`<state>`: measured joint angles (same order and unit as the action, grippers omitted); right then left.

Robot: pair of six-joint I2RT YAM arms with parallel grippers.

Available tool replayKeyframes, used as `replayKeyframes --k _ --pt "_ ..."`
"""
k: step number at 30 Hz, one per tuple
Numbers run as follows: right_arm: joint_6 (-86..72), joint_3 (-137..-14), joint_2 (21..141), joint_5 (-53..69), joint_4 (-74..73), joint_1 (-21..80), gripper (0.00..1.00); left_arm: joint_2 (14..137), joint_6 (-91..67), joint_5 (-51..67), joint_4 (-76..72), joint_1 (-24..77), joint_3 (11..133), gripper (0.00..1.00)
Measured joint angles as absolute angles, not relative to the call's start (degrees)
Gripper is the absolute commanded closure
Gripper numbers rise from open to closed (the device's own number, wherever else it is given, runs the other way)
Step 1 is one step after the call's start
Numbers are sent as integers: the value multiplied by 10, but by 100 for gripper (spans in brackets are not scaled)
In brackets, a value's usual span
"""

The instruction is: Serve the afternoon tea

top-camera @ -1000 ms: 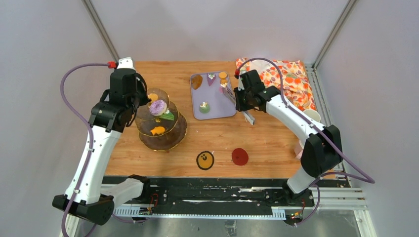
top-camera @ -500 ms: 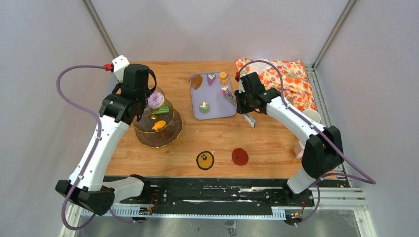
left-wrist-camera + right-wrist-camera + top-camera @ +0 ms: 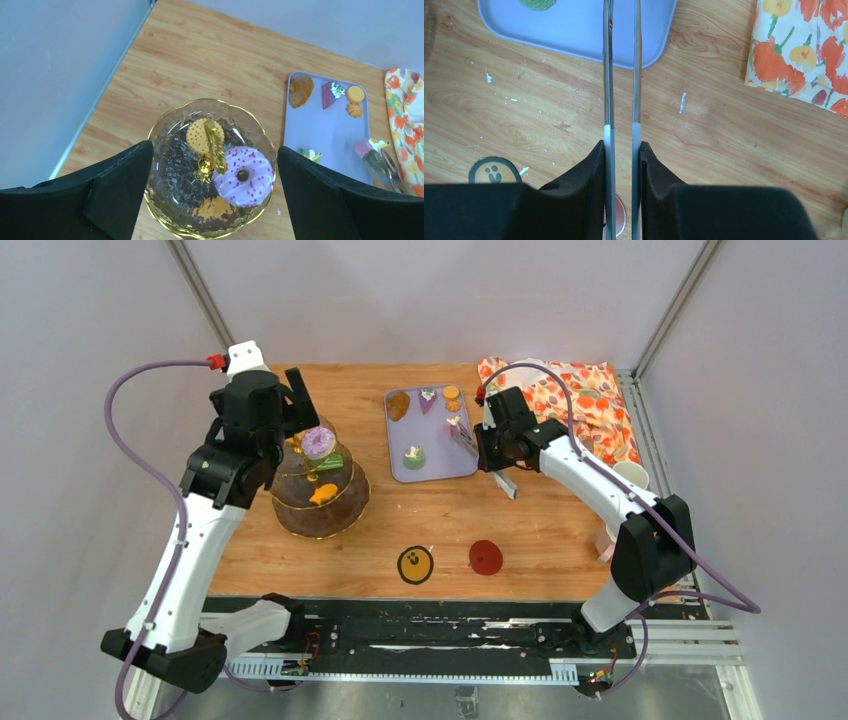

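Okay, quick status from my end. Left arm [image 3: 195, 530] runs up the left side of the top view, bent at the elbow, wrist tipped down over the stand [image 3: 352, 508] on the upper-left part of the table [image 3: 540, 520]. Left gripper [image 3: 215, 147] is spread wide with nothing in it, one finger on either side of the stand's top tier in the wrist view. On that tier, a donut [image 3: 243, 175] sits just right of the gold handle [image 3: 215, 155] and a biscuit [image 3: 198, 136] sits at its upper left, partly behind it. An orange pastry [image 3: 322, 494] lies on the tier below.

Right arm [image 3: 590, 480] folds at the right edge of the frame, and its forearm stretches left to the right side of the tray [image 3: 440, 445], upper centre. Right gripper [image 3: 621, 160] is clamped on the tongs [image 3: 608, 75], whose arms are squeezed nearly together and run out over the tray's corner. A few more pastries are on the tray. A mug [image 3: 632, 475] stands at the far right, beside the cloth [image 3: 590, 400].
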<state>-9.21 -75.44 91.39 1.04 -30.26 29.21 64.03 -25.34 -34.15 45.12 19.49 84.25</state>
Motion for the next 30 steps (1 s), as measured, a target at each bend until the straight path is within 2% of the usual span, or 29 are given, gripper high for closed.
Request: replayKeyframes --k 6,15,19,24,30 --pt "-92 -754 914 15 -303 292 99 607 -100 -269 444 192 860 2" --pt "-90 -754 914 26 -303 292 100 596 41 -82 440 125 854 2" --pt "-88 -754 914 27 -303 292 99 573 77 -39 426 119 823 2" --pt "-85 -754 914 35 -303 292 99 620 109 27 468 91 896 1" --pt "-81 -754 914 46 -306 292 99 669 114 153 500 5 915 2"
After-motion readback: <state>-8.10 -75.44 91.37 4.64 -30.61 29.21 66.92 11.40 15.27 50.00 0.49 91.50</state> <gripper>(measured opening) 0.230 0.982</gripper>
